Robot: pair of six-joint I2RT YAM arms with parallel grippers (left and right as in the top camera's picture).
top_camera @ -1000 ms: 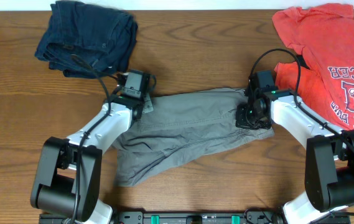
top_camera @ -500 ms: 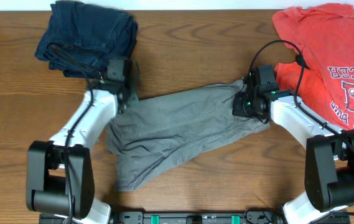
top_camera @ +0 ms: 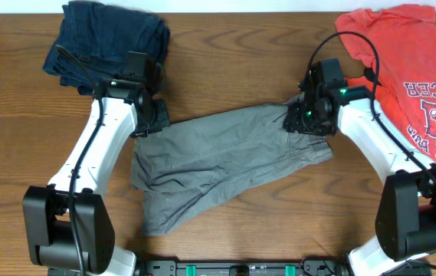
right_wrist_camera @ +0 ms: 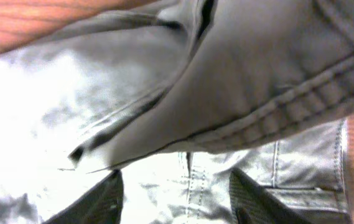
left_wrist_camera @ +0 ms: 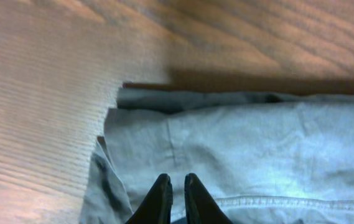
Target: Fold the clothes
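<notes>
Well, the left arm has swung outward since a second ago. The left tool (top_camera: 150, 119) now sits near the near edge of the dark navy garment (top_camera: 110, 42), further left than before. The shorts (top_camera: 218, 149) have come with it. Their left end is drawn out to the left, and the cloth lies longer and flatter across the middle of the counter (top_camera: 18, 153), running slantwise between the two arms with one leg trailing toward the near side.

In the left wrist view the fingers (left_wrist_camera: 162, 193) stand almost together, a bare slit between them, held empty above the grey cloth.

The right tool (top_camera: 309, 119) has crept a little toward the far side, and the right end of the shorts has gone with it. Seen from the right wrist, its fingers (right_wrist_camera: 102, 202) stand apart with pale cloth and a stitched seam between them, and a thick seamed fold hangs above them. I cannot tell whether they clamp anything.

The navy garment and the red T-shirt (top_camera: 401, 54) lie where they lay before, in the far left and far right corners. The shirt's white lettering shows what looks like "CCER" on its top line. The rest is too small for me to read.
</notes>
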